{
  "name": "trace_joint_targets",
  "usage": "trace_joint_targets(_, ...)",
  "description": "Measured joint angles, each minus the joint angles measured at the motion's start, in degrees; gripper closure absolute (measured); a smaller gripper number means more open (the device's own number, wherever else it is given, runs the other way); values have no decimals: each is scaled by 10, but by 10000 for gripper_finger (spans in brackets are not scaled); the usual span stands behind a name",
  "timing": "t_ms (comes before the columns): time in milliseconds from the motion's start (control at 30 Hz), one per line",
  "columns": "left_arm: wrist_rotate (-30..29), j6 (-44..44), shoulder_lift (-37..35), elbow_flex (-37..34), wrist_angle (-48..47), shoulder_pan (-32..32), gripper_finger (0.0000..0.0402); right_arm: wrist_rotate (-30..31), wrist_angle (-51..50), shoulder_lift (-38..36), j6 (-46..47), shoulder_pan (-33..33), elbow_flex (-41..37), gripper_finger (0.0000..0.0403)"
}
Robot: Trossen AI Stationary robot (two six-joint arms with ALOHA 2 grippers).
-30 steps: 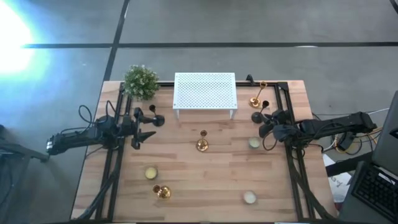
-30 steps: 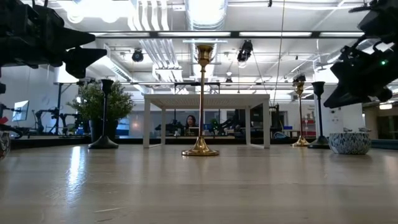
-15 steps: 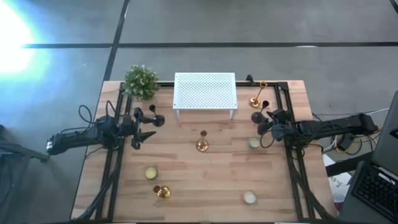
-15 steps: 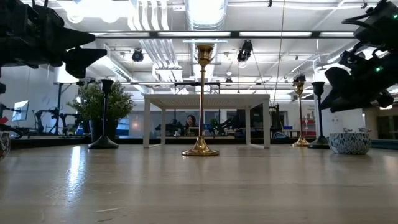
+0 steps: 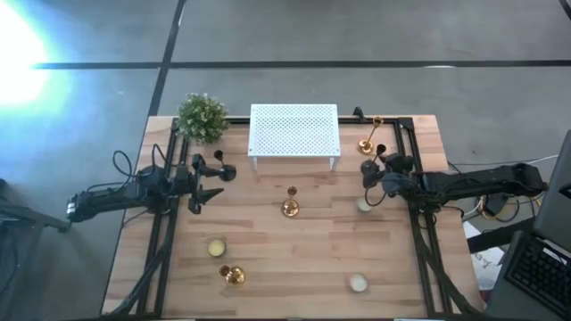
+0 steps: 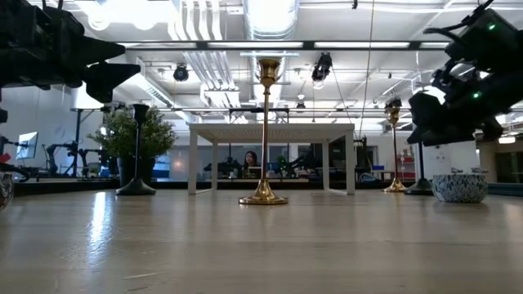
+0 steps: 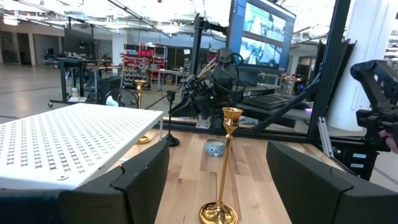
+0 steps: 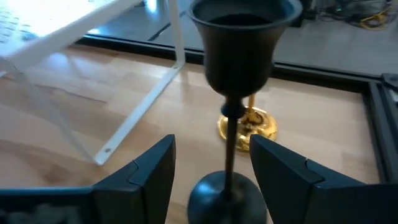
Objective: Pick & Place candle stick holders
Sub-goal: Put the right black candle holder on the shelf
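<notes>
A black candle stick holder (image 8: 235, 74) stands upright near the table's right rail, its thin stem between the spread fingers of my right gripper (image 8: 211, 144) and touching neither. From above, the right gripper (image 5: 370, 178) is open over that black holder (image 5: 368, 167). A gold holder (image 5: 368, 143) stands just behind it. Another gold holder (image 5: 290, 206) stands mid-table, ahead of my open left gripper (image 7: 217, 148), which hovers at the left (image 5: 207, 185) near a second black holder (image 5: 219, 169). A third gold holder (image 5: 232, 275) stands at the front left.
The white perforated rack (image 5: 294, 131) stands at the back centre, with a potted plant (image 5: 202, 117) to its left. Small candle cups (image 5: 216, 248) (image 5: 358, 283) (image 5: 364, 204) sit on the wood. Black frame rails (image 5: 419, 241) run along both sides.
The right gripper's fingers have spread wider and it has crept left, over the black holder. The left arm has not moved.
</notes>
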Motion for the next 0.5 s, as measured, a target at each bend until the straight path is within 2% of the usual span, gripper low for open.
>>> trace_joint_targets(233,0,0,0,0,0,0,126,0,26,55,3,-27,0,246)
trace_joint_targets(500,0,0,0,0,0,0,126,2,66,93,-12,-33,0,344)
